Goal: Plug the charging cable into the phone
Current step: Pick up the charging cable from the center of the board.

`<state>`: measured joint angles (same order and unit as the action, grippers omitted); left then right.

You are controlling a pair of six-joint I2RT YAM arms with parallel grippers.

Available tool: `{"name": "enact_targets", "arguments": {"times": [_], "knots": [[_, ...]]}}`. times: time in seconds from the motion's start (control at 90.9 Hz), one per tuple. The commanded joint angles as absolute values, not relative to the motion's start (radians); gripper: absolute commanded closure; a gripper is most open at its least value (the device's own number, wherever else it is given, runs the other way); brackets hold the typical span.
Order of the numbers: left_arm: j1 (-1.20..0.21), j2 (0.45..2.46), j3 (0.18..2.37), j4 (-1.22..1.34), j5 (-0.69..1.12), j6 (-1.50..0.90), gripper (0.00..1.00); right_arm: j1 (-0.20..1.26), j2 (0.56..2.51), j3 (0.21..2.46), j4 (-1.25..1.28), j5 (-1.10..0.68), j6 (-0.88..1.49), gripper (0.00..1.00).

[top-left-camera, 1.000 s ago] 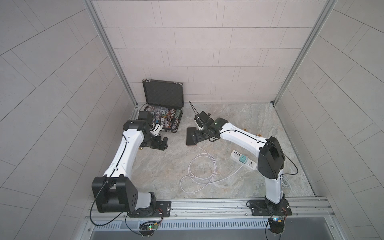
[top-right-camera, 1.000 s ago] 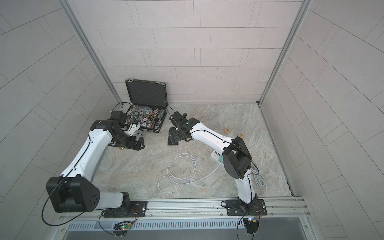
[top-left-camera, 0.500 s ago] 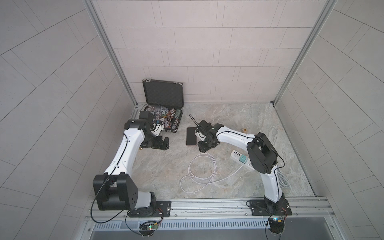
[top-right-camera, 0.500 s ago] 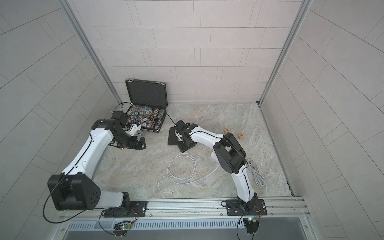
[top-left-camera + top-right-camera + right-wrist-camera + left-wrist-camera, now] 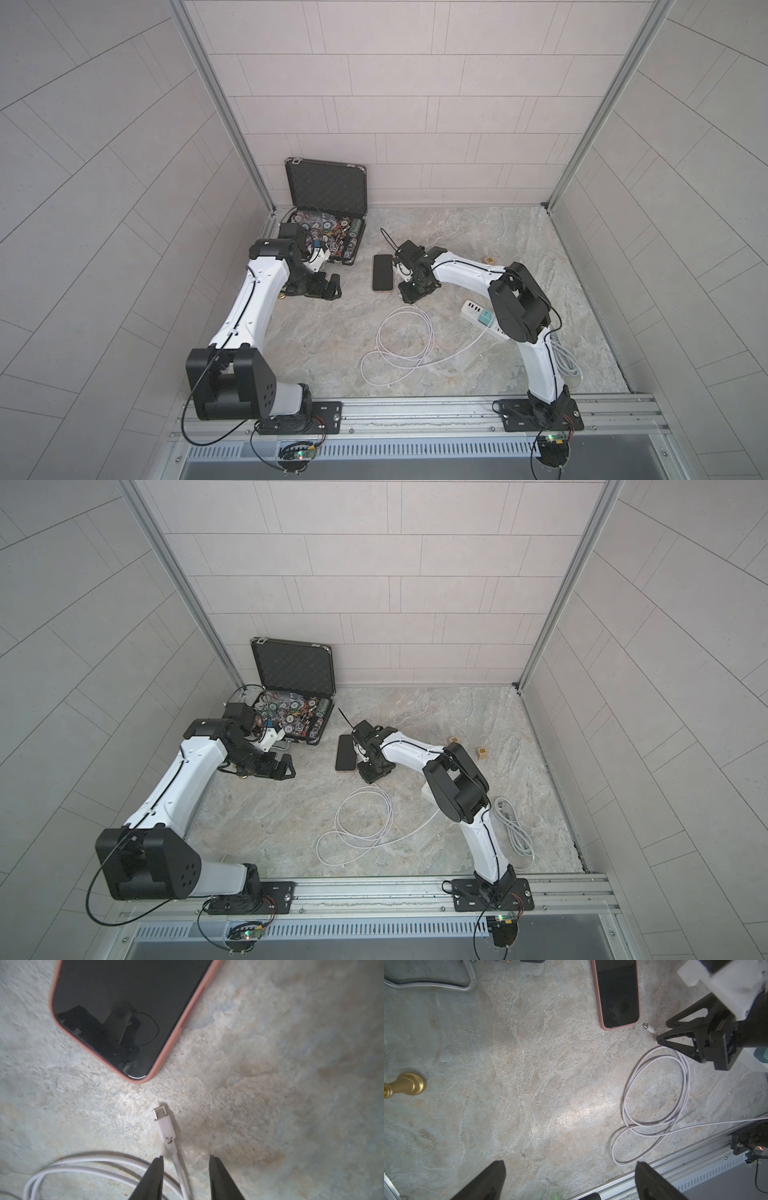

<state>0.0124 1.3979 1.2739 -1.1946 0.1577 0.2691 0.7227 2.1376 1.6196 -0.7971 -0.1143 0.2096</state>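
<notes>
Right gripper [image 5: 186, 1157] jaws apart, straddling charging cable [image 5: 165, 1128] near tip, seemingly no contact (phone [image 5: 124, 1012] just beyond).

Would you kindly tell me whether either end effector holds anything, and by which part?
Nothing is held. The right end effector straddles the charging cable behind its plug, unclamped; the left end effector is empty.

My right gripper [image 5: 186, 1157] drawn back from over the phone [image 5: 382, 272], dropped low to the table, jaws narrowed from wide, now straddling the charging cable [image 5: 83, 1165] just behind its plug [image 5: 164, 1124], phone screen uncovered.
</notes>
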Motion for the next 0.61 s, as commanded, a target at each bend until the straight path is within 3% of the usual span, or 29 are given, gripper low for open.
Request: {"name": "enact_targets", "arguments": {"times": [0.0, 0.099, 0.187, 0.319, 0.517, 0.594], "knots": [[0.009, 1.413, 1.274, -1.219, 0.179, 0.276, 0.00, 0.729, 2.141, 1.639, -0.797, -0.101, 0.201, 0.72], [0.009, 1.410, 1.273, -1.220, 0.176, 0.276, 0.00, 0.729, 2.150, 1.628, -0.791, -0.102, 0.200, 0.73], [0.010, 1.406, 1.271, -1.218, 0.175, 0.276, 0.00, 0.729, 2.154, 1.611, -0.789, -0.093, 0.201, 0.84], [0.007, 1.406, 1.270, -1.218, 0.173, 0.276, 0.00, 0.729, 2.140, 1.578, -0.772, -0.103, 0.206, 0.86], [0.008, 1.400, 1.286, -1.209, 0.190, 0.260, 0.00, 0.729, 2.089, 1.549, -0.732, -0.085, 0.220, 1.00], [0.010, 1.366, 1.284, -1.181, 0.257, 0.247, 0.00, 0.727, 2.043, 1.524, -0.691, -0.067, 0.242, 1.00]]}}
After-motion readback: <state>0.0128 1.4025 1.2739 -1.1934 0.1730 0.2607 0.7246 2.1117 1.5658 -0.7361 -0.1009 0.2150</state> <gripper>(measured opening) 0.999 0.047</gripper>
